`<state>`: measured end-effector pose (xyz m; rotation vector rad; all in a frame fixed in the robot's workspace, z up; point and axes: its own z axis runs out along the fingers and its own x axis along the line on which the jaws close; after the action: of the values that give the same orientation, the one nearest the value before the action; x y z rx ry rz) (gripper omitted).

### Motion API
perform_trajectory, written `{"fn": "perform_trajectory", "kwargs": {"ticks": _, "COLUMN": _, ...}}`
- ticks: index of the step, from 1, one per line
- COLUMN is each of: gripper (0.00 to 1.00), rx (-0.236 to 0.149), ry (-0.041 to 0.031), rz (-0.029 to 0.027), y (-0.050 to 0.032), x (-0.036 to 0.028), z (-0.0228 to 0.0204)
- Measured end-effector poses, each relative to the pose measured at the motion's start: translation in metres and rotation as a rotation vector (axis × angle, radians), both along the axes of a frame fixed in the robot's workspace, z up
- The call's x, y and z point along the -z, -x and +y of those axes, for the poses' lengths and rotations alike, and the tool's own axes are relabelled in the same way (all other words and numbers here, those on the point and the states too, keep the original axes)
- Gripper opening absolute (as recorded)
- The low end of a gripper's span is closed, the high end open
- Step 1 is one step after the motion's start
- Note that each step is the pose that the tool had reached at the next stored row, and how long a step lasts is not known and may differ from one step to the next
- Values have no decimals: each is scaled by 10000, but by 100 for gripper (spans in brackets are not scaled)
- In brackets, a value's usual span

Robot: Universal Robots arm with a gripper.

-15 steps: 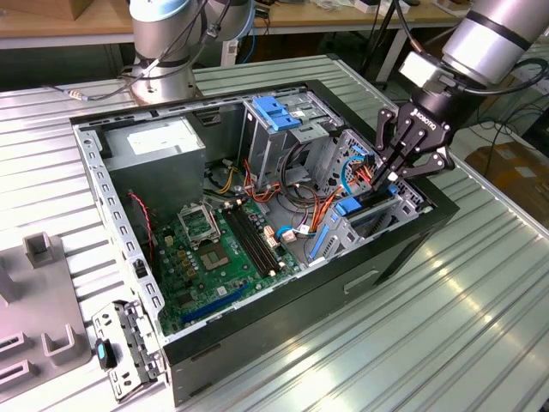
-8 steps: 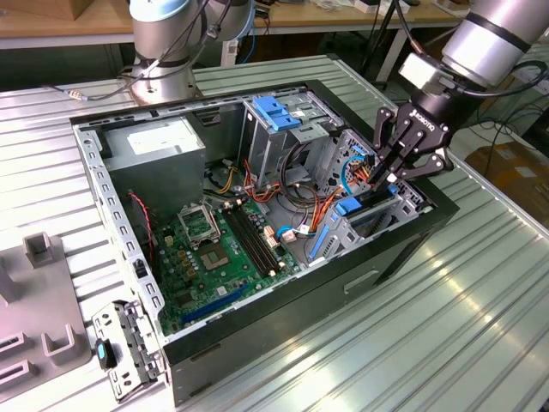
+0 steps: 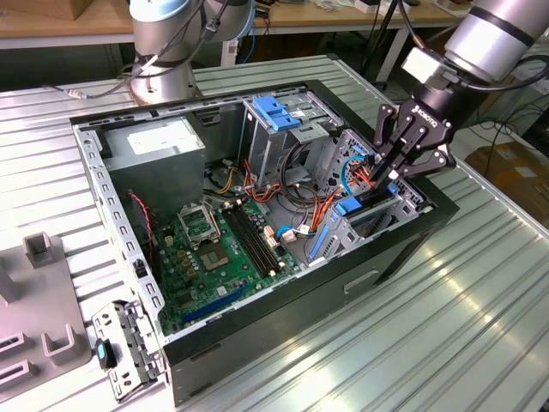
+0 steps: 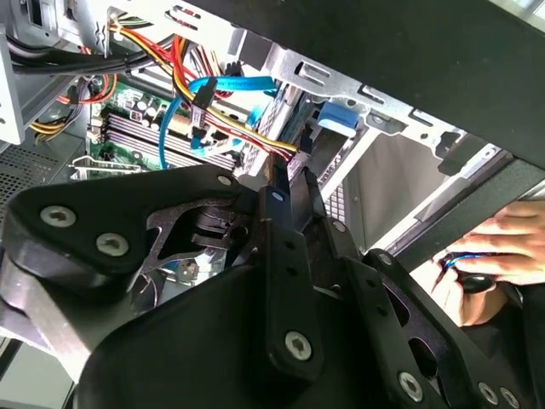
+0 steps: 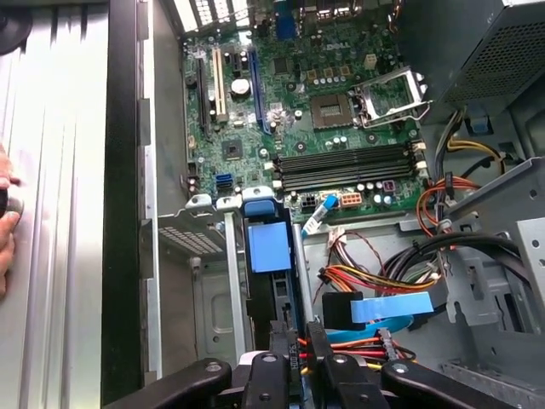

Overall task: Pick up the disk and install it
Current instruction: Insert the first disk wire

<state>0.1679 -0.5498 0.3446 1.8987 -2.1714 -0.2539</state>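
Inside ribbed-table case point(image 3: 403, 249) | black end effector point(image 3: 388, 176) hangs over blue-railed flat disk point(image 5: 269, 247) edge-on

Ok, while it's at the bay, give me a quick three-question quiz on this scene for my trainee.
1. True or false: the gripper hangs over the motherboard.
2. Where is the disk? A) flat on the table B) on edge in a bay of the case C) on the power supply
3. In the second wrist view, what shows outside the case?

Key
1. False: it hangs over the bay, at the exterior view's right end of the case.
2. B
3. A person's hand.
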Motion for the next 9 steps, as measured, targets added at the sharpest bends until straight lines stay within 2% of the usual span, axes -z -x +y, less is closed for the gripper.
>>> {"fn": "perform_trajectory", "kwargs": {"ticks": 3, "gripper": 24, "rx": 0, "ry": -4, "rz": 0, "y": 0, "x": -34, "z": 1}}
{"fn": "perform_trajectory", "kwargs": {"ticks": 4, "gripper": 24, "rx": 0, "ry": -13, "rz": -73, "y": 0, "x": -38, "z": 1}}
{"fn": "perform_trajectory", "kwargs": {"ticks": 5, "gripper": 24, "rx": 0, "ry": -11, "rz": -258, "y": 0, "x": -40, "z": 1}}
{"fn": "perform_trajectory", "kwargs": {"ticks": 6, "gripper": 24, "rx": 0, "ry": -14, "rz": -477, "y": 2, "x": -40, "z": 1}}
{"fn": "perform_trajectory", "kwargs": {"ticks": 7, "gripper": 24, "rx": -1, "ry": -14, "rz": -636, "y": 13, "x": -61, "z": 0}}
{"fn": "perform_trajectory", "kwargs": {"ticks": 9, "gripper": 24, "rx": 0, "ry": -29, "rz": -744, "y": 30, "x": -94, "z": 0}}
